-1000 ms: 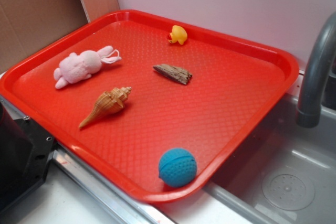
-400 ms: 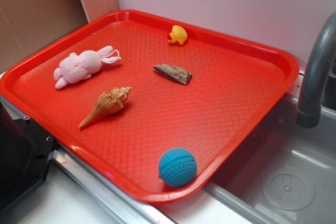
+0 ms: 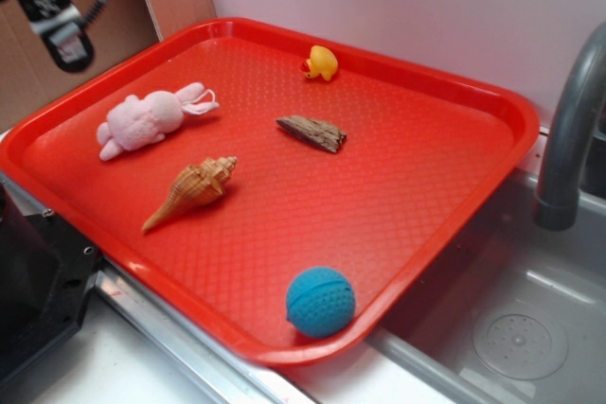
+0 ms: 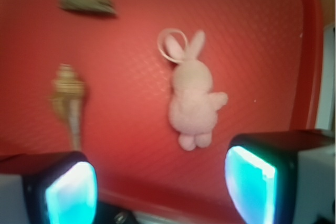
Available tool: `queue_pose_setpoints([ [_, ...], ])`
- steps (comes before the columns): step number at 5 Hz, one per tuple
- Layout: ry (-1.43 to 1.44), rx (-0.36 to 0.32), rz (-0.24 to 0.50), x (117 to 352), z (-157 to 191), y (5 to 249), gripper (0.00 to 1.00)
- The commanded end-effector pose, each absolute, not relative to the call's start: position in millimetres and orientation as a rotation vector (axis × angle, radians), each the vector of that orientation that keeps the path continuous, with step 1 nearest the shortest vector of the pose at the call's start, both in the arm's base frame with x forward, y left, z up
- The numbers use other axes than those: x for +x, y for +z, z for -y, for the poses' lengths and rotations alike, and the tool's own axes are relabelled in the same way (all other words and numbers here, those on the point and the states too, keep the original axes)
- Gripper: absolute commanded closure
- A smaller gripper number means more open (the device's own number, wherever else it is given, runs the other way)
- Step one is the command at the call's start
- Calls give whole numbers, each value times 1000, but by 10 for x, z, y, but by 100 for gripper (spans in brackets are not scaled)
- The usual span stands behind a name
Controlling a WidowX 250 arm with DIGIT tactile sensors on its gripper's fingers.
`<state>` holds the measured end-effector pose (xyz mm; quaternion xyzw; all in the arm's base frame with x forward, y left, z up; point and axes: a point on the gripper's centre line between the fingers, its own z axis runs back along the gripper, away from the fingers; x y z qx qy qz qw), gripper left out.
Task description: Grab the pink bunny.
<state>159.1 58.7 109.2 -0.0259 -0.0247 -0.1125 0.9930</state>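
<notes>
Small pale-pink fuzzy plush bunny [image 4: 192, 98] lies flat on the red plastic tray [image 4: 126, 129], ahead of and between the jaws, untouched. Jaws wide open, empty. Likely light, soft, compressible; grip across the torso.

**Surfaces and materials on the tray**

We see a red plastic tray [image 3: 426, 186] with a fine diamond-grid texture and a smooth, slightly glossy rim. The pink bunny [image 3: 142, 120] looks like soft, fuzzy matt plush. The seashell [image 3: 194, 188] is tan, ridged and faintly shiny. We read the small brown piece [image 3: 312, 131] as rough, weathered wood, matt and splintery. The yellow duck [image 3: 322, 62] looks like smooth rubber or plastic with a light sheen. The blue ball [image 3: 320, 301] has a dimpled, matt surface. The faucet [image 3: 568, 130] is smooth grey, the sink [image 3: 511, 328] dull metal. Behind stands matt brown cardboard [image 3: 66, 73]. The pincer [image 4: 160, 187] pads glow glossy cyan.
</notes>
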Motion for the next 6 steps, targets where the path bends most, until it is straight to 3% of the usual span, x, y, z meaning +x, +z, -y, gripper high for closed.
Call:
queue_pose_setpoints([
  [1,-116,79,-187,1848,-713,221,0],
  [2,-106,62,-205,1862,-727,158,0],
  [3,-95,65,-190,1818,-718,167,100],
  [4,-91,71,-170,1781,-722,236,100],
  [6,-48,75,56,1761,-462,1213,100],
])
